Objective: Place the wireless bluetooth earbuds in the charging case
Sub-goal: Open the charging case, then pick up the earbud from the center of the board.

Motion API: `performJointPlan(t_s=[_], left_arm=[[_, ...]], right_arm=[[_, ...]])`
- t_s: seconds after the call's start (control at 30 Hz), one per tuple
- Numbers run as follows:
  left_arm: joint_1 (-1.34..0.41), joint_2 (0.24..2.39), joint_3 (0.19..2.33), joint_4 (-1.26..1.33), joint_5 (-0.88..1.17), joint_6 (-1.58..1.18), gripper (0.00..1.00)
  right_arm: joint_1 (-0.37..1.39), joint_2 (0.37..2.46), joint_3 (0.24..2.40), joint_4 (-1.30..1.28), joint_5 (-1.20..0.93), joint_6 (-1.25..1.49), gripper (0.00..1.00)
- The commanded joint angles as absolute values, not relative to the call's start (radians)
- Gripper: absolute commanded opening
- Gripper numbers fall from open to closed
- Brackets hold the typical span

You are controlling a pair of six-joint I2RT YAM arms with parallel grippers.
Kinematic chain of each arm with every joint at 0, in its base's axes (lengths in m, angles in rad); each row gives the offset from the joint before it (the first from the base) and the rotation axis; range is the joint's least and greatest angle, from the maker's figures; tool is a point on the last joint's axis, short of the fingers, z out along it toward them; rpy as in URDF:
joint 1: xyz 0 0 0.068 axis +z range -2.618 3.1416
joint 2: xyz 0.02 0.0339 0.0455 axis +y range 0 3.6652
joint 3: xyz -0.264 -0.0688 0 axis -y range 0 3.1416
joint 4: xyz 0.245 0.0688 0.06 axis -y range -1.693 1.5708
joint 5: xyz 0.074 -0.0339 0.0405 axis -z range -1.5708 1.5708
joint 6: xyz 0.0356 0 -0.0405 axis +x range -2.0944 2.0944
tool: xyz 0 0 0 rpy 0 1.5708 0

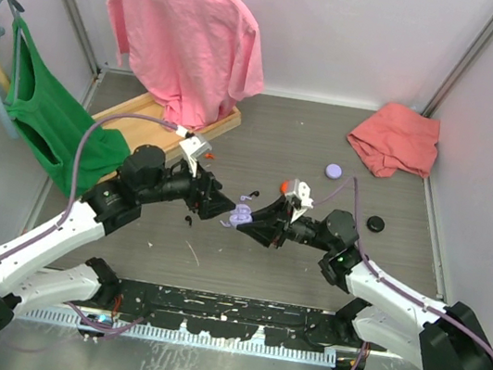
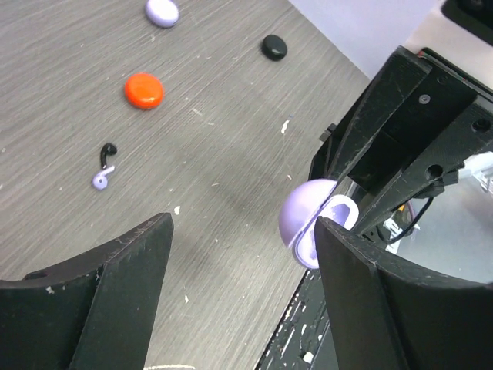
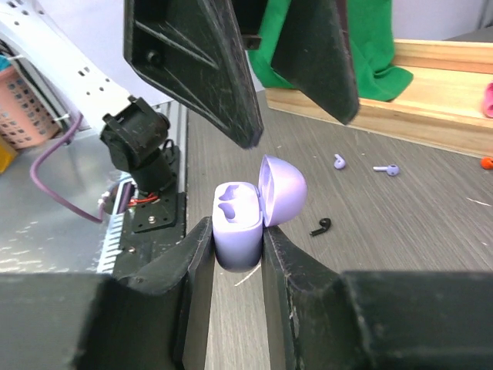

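Holding is sorted, loading isn't. Your right gripper [image 3: 237, 239] is clamped on the open lilac clamshell charging case [image 3: 235, 208] over the middle of the grey wood-grain table [image 1: 263, 141]. The lid is hinged back and both sockets are empty (plain in the right wrist view). Your left gripper [image 2: 245, 222] hovers just beside the case, jaws spread, nothing between them.

My read: next is a pick with the left.
- A tiny lilac plastic earbud [image 2: 101, 179] lies mid-table just beside a black curved earbud [image 2: 108, 150], on the side away from the flat orange-red round case [image 2: 144, 90].
- A further lilac earbud [image 3: 339, 162] sits toward the far left, near the wooden rack base [image 1: 226, 124].
- Take a lilac one to match the case. You'll need to go down to the table, narrow the jaws and pinch cleanly; a bud this small will likely skate or twist.

The table is scuffed, with white specks. A lilac disc case [image 1: 333, 171] and a black disc case [image 1: 375, 223] lie toward the right edge, and a salmon cloth [image 1: 395, 138] sits in the far right corner. A pink T-shirt [image 1: 190, 40] hangs over the rack and a green garment [image 1: 46, 120] at the left edge. The walls are pale panels.
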State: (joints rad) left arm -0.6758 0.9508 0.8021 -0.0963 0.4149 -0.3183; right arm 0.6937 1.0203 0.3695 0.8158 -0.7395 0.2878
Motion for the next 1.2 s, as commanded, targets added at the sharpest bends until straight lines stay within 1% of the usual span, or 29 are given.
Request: performJointPlan(t_s=[0.0, 0.1, 0.13, 0.17, 0.4, 0.6, 0.77, 0.87, 1.17], left_arm=[[-0.672, 0.893, 0.852, -0.183, 0.304, -0.351, 0.77], [-0.672, 0.877, 0.851, -0.269, 0.218, -0.391, 0.77], [-0.671, 0.876, 0.852, -0.301, 0.205, -0.401, 0.83], [-0.672, 0.877, 0.854, -0.329, 0.185, -0.408, 0.98], [-0.671, 0.932, 0.897, -0.537, 0.066, -0.393, 0.98], [-0.672, 1.064, 0.949, -0.657, 0.041, -0.365, 0.98], [-0.674, 1.13, 0.917, -0.565, 0.071, -0.348, 0.98], [-0.687, 1.19, 0.915, -0.506, 0.075, -0.347, 0.98], [-0.805, 1.449, 1.029, -0.449, -0.005, -0.218, 1.0]], right_arm=[[0.698, 0.982, 0.316, 0.916, -0.605, 0.209, 0.01], [0.699, 0.969, 0.271, 0.949, -0.523, 0.179, 0.01], [0.699, 0.966, 0.259, 0.958, -0.5, 0.174, 0.01], [0.699, 0.963, 0.248, 0.967, -0.48, 0.169, 0.01], [0.699, 0.945, 0.176, 1.026, -0.375, 0.144, 0.01], [0.699, 0.933, 0.113, 1.073, -0.286, 0.122, 0.01], [0.699, 0.933, 0.037, 1.162, -0.143, 0.126, 0.01], [0.699, 0.914, 0.017, 1.17, -0.073, 0.129, 0.01], [0.698, 0.883, 0.002, 1.154, 0.022, 0.131, 0.01]])
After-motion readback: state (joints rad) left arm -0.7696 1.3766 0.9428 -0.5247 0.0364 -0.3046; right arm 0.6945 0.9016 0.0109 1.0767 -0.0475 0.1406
